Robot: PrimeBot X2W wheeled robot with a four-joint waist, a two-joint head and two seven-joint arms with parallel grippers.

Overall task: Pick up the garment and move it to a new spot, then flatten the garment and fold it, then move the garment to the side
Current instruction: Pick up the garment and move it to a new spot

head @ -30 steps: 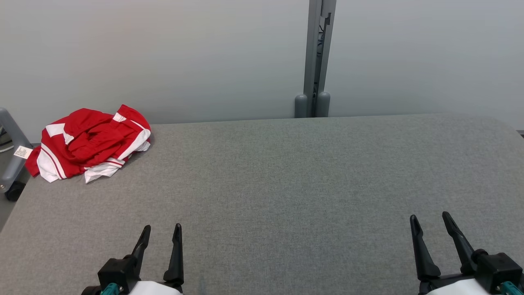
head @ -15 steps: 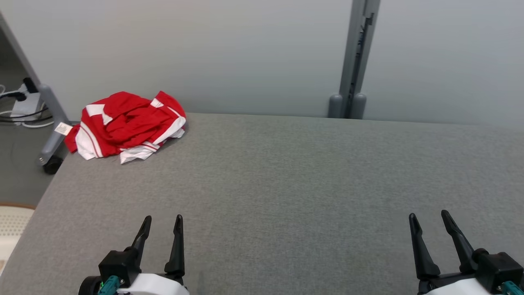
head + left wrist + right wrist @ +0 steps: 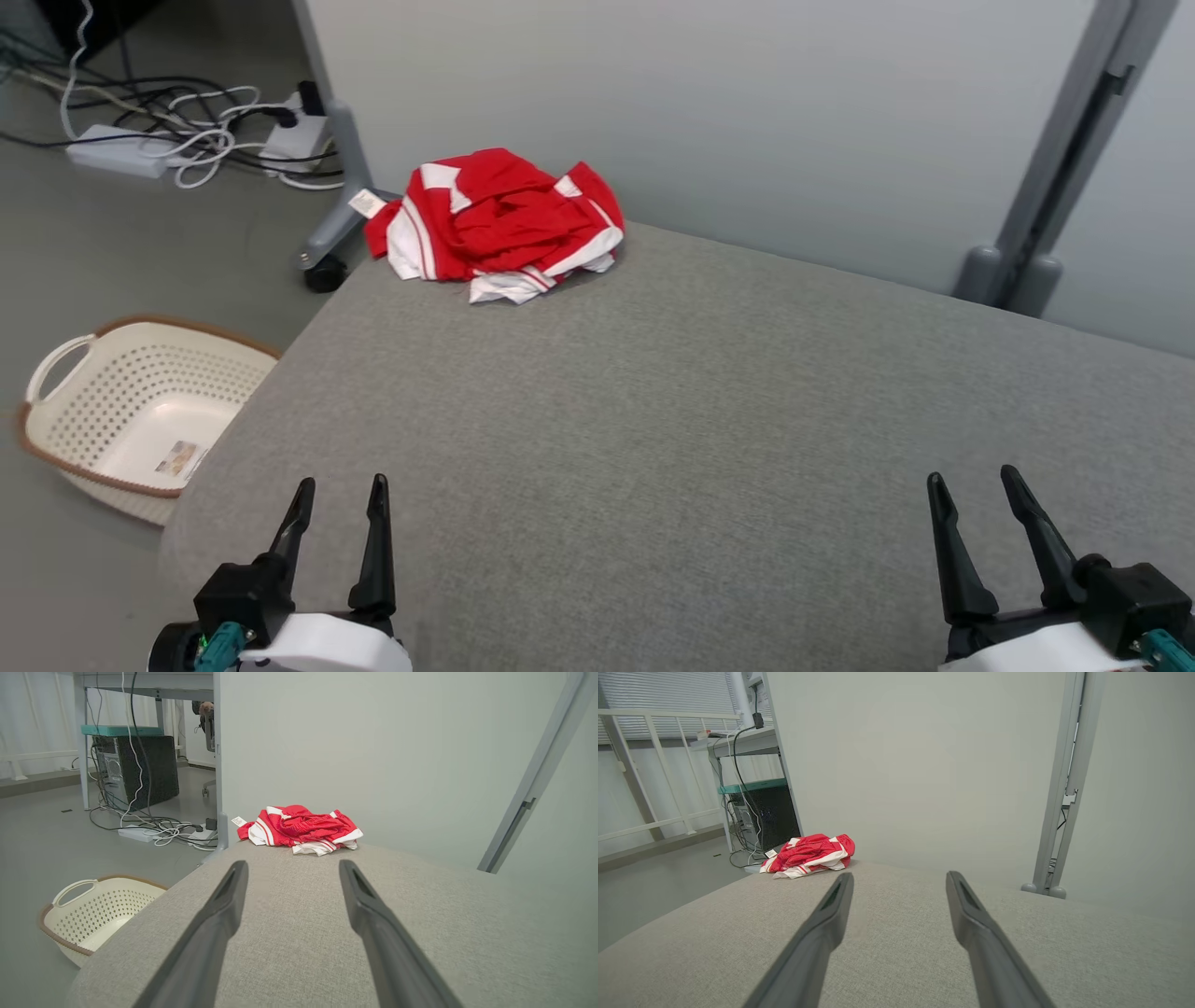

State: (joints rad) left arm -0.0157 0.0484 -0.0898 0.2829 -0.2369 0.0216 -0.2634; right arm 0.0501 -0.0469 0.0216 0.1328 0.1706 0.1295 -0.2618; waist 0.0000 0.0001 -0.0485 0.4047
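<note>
While the red-and-white garment [image 3: 499,224] is lying crumpled at the far left corner of the grey table [image 3: 672,420], left gripper [image 3: 342,481] and right gripper [image 3: 971,474] are hovering empty at the near edge.
Garment's bunched up w/ a white tag [image 3: 362,203] poking over the edge, right by the pale wall [image 3: 747,112]. Both grippers are holding their fingers spread, nothing btwn them, well apart from the cloth. Cream basket [image 3: 140,392] is sitting on the floor [image 3: 93,271] left of the table, cables [image 3: 205,140] trailing beyond.
</note>
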